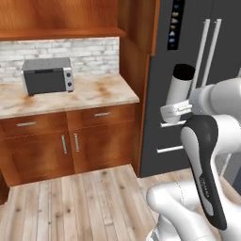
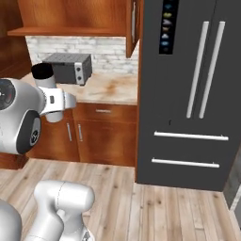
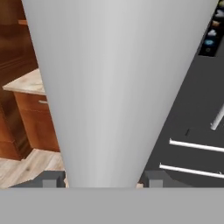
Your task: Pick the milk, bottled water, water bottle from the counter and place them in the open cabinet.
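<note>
I carry the water bottle (image 1: 179,89) in mid-air in front of the dark fridge (image 2: 188,70), right of the worktop (image 1: 70,96) with the toaster oven (image 1: 48,75). Its long axis stands nearly upright, black cap up, leaning slightly. My jaws pinch its lower body. My worry: the smooth cylinder could slip or tip, or clip the open cabinet (image 1: 61,19) shelf edge.

No text, label, brand or number is legible on anything here, the fridge's (image 2: 188,94) small panel icons included.
</note>
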Motion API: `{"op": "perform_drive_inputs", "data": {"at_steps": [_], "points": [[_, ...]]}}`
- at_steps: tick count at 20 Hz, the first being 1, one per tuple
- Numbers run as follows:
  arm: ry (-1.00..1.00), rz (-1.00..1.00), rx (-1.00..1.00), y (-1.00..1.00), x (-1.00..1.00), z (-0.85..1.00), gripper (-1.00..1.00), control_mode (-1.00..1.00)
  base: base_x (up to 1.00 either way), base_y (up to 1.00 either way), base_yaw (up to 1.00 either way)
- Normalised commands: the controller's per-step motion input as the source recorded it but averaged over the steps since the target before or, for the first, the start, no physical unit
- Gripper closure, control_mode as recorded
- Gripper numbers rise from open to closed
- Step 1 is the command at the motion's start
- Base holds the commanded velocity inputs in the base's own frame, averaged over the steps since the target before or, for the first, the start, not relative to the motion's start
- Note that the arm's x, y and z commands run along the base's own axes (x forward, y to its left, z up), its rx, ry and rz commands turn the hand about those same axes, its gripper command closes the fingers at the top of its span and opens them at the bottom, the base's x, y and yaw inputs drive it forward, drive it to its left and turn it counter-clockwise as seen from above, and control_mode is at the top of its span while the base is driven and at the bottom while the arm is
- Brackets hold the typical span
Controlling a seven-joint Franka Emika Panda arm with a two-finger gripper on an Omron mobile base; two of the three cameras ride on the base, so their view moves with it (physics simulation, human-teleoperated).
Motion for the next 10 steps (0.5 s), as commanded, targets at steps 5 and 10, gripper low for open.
{"op": "perform_drive_inputs", "data": {"at_steps": [5, 10], "points": [[0.0, 0.0, 0.0, 0.0, 0.0, 0.0, 1.0, 1.0, 0.51, 0.3, 0.0], [0.0, 0.0, 0.0, 0.0, 0.0, 0.0, 1.0, 1.0, 0.59, 0.3, 0.0]]}}
